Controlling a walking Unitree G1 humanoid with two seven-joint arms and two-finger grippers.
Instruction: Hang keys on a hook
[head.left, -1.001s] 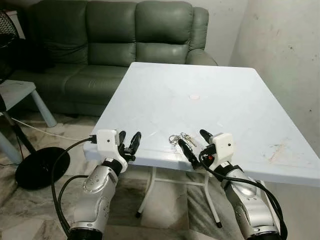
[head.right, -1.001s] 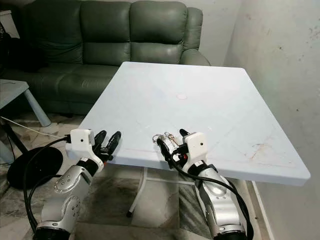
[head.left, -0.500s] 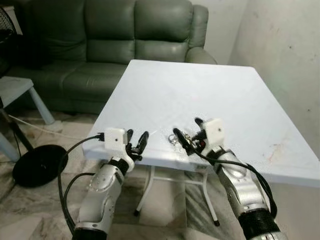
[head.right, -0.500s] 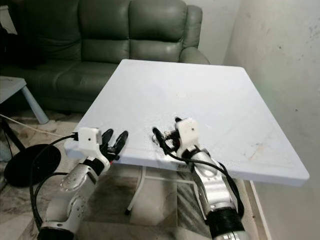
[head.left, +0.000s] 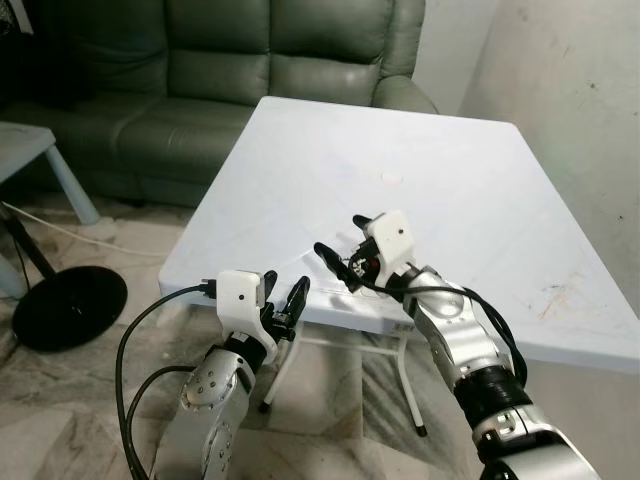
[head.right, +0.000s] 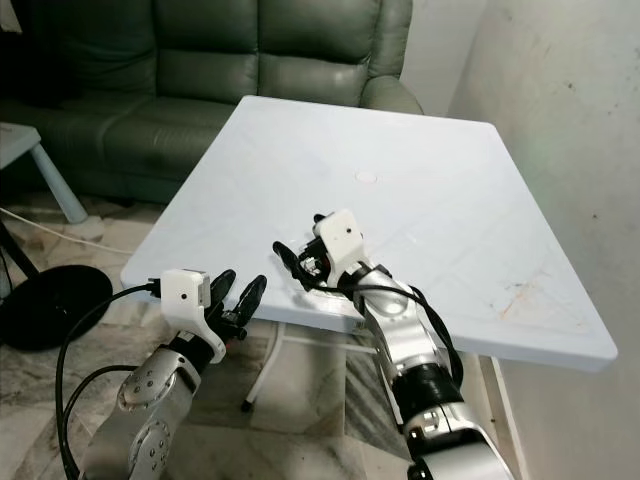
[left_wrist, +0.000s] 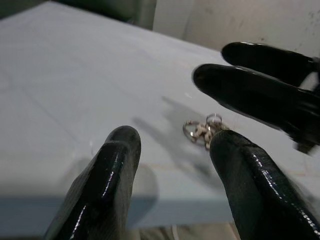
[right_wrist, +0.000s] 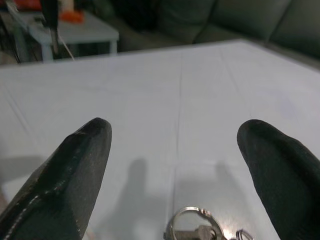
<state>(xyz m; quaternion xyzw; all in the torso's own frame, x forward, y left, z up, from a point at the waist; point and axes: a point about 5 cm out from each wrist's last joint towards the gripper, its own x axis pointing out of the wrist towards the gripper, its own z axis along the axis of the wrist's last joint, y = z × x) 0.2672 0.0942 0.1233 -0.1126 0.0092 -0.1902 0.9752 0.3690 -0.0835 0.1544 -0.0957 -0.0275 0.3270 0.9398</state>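
Note:
A small bunch of keys (left_wrist: 204, 131) on metal rings lies on the white table (head.left: 460, 200), close to its front edge. My right gripper (head.left: 342, 237) hovers just above the keys (right_wrist: 197, 231), open, with its two black fingers straddling them and nothing held. My left gripper (head.left: 283, 290) stands open in front of and slightly above the table's front edge, pointing toward the keys. In the left wrist view, the right gripper's fingers (left_wrist: 250, 85) hang over the keys.
A green sofa (head.left: 270, 70) stands behind the table. A pale side table (head.left: 30, 160) and a black round fan base (head.left: 65, 305) with a cable are on the floor at left. A stained wall (head.left: 570, 100) runs along the right. A small round mark (head.left: 390, 180) sits mid-table.
My right gripper has reached forward from the table's edge to a spot over the keys. The camera view has shifted; the left gripper stays open by the front edge.

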